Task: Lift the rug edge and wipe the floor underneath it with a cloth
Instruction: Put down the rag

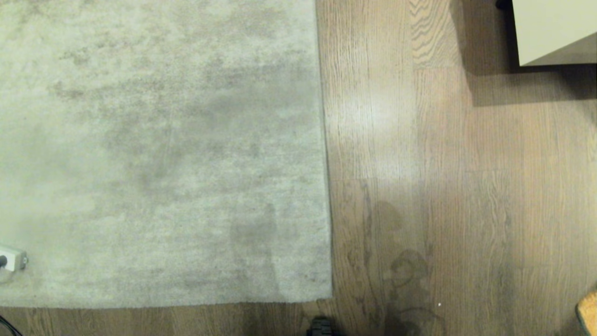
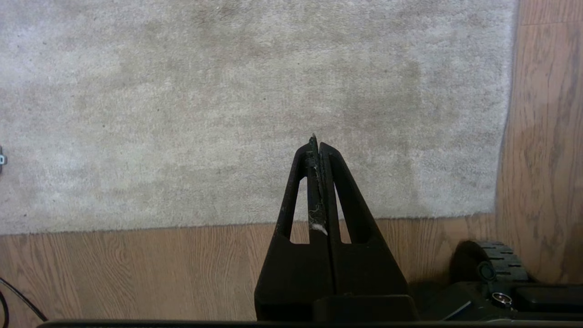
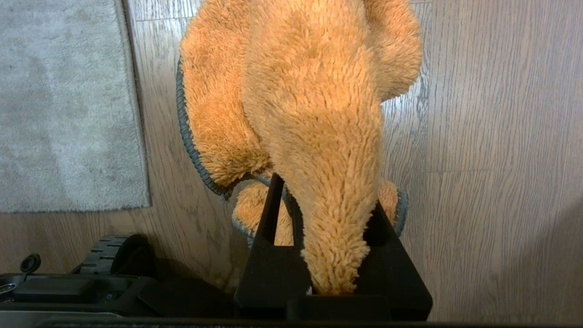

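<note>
- Rug edge (image 1: 326,186): straight right-hand border of a large pale grey-beige mottled rug, lying flat on the floor (image 1: 466,210); square near corner low in the head view, just right of centre; no part raised, no backing showing.
- Floor: light brown wood-grain planks with dark grain lines; bare along the right of the rug and in a narrow strip along its near side; soft sheen patch beside the border; faint dark shadow shapes near the corner.
- Cloth (image 3: 314,114): fuzzy orange-tan rag with a grey-blue stitched hem; clamped in the right gripper (image 3: 325,205), bunched between the black fingers and flopping forward past the tips; hanging over bare planks to the right of the rug corner; only a small orange sliver visible at the lower right border of the head view.
- Right gripper: closed on the cloth; fingertips hidden by the fabric.
- Left gripper (image 2: 317,146): fingers pressed together, nothing held; wisps of pale lint stuck along the seam between them; pointing over the rug's near border, tip over the pile.
- White power strip (image 1: 11,258): resting on the rug at the far left of the head view.
- Pale cabinet corner (image 1: 555,32): top right, casting a dark shadow on the planks.
- Black wheel (image 2: 494,262): part of the robot base, on the planks near the rug corner.
</note>
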Robot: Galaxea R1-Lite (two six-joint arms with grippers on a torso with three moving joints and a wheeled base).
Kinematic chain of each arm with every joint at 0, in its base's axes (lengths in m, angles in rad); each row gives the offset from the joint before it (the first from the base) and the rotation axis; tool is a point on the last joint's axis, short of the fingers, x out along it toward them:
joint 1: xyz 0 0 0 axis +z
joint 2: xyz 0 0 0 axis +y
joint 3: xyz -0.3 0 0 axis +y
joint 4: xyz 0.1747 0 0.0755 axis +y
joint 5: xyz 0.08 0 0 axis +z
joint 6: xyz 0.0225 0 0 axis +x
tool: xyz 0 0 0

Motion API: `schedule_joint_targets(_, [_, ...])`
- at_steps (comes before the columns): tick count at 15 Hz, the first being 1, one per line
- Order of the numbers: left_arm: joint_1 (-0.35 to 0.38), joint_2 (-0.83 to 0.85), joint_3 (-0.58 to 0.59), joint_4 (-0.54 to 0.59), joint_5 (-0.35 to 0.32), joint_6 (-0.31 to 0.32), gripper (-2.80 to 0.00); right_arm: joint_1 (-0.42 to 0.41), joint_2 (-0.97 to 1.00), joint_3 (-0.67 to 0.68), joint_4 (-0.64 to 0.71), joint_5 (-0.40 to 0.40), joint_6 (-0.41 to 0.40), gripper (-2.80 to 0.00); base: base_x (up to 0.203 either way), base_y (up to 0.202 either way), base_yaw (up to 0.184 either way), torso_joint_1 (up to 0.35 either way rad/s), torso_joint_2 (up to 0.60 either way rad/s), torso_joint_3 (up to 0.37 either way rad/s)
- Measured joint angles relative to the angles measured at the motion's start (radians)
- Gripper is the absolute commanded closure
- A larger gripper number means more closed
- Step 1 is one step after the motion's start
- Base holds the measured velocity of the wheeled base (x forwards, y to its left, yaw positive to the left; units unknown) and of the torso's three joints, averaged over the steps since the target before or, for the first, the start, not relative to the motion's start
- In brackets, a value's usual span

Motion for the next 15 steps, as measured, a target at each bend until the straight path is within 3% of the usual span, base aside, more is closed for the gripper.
schedule_joint_targets(11, [0.000, 0.000, 0.000, -0.001, 0.000, 0.000, 0.00, 0.000, 0.000, 0.000, -0.001, 0.000, 0.000, 0.00, 0.000, 0.000, 0.000, 0.000, 0.00, 0.000])
schedule_joint_targets(15, [0.000, 0.000, 0.000, 0.001, 0.001, 0.000, 0.00, 0.000, 0.000, 0.000, -0.001, 0.000, 0.000, 0.00, -0.001, -0.137, 0.006, 0.001, 0.00, 0.002])
